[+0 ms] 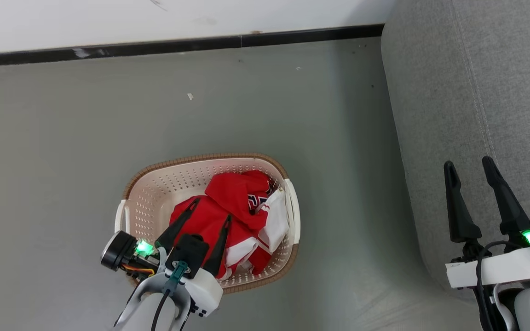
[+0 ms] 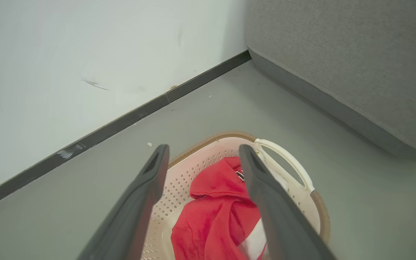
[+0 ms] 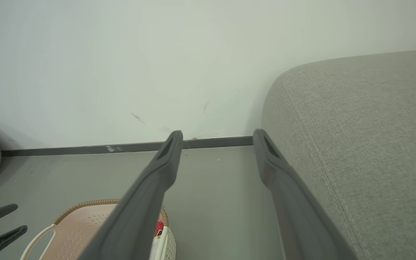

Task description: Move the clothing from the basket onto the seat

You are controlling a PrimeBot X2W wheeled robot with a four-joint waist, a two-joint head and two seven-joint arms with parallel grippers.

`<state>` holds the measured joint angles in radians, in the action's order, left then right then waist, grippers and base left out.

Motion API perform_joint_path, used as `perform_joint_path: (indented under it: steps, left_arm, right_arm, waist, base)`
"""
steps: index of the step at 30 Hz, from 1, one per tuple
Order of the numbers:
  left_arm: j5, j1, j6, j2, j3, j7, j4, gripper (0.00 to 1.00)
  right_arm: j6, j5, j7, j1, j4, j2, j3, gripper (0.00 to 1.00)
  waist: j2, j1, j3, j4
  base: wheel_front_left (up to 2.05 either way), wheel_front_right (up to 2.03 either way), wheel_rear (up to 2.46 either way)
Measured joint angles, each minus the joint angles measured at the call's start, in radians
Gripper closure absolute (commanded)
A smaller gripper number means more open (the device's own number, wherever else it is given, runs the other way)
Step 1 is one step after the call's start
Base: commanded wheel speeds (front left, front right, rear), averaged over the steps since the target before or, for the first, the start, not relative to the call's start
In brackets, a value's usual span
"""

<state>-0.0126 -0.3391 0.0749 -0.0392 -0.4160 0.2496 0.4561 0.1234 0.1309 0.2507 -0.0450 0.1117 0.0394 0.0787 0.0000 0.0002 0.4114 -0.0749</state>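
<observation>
— Grey floor (image 1: 62, 161) under a white wall (image 1: 108, 18) in the head view; what do you count?
— One basket (image 1: 147, 202) standing on it; one seat (image 1: 476, 69) at the right; two pincers, the left gripper (image 1: 212, 209) over the basket, the right gripper (image 1: 468, 162) over the seat's edge. Inside the basket lies the clothing (image 1: 233, 193), a red-and-white heap; how many pieces, I cannot tell.
— Left wrist view?
— Its fingers (image 2: 135, 202) spread wide, gripping nothing; clothing shows between them, down in the basket.
— Right wrist view?
— Likewise spread, empty; seat at the right, basket low at the left.

Bright, even light — soft shadow beside the seat (image 1: 476, 92); the 2 wrist views look slightly soft.
</observation>
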Motion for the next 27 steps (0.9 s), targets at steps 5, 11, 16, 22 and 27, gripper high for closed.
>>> perform_joint_path:
  steps: [5,11,16,22,27]
  left_arm:
    - [-0.006,-0.054,-0.011,0.001,-0.028,0.0,0.039,0.0]
    - [-0.007,-0.122,-0.016,0.001,-0.064,0.0,0.085,0.0]
    - [-0.007,-0.17,-0.017,0.002,-0.084,0.0,0.122,0.0]
    - [-0.007,-0.208,-0.017,0.002,-0.106,0.0,0.182,0.0]
    - [-0.007,-0.256,-0.016,0.002,-0.115,0.0,0.221,0.0]
  right_arm:
    - [0.0,0.005,0.0,-0.032,0.009,0.0,-0.001,0.0]
    - [0.0,0.011,0.0,-0.072,0.012,0.0,-0.002,0.0]
    - [0.0,0.018,0.0,-0.105,0.013,0.0,-0.009,0.0]
    - [0.0,0.033,0.0,-0.138,0.014,0.0,-0.023,0.0]
    - [0.0,0.046,0.0,-0.159,0.013,0.0,-0.033,0.0]
  waist:
    - [0.0,0.0,0.05,-0.02]
    - [0.0,0.0,0.112,-0.05]
    - [0.0,0.0,0.151,-0.072]
    - [0.0,0.0,0.192,-0.098]
    - [0.0,0.0,0.221,-0.12]
  base:
    - [0.0,0.0,0.0]
    - [0.0,0.0,0.0]
    - [0.0,0.0,0.0]
    - [0.0,0.0,0.0]
    - [0.0,0.0,0.0]
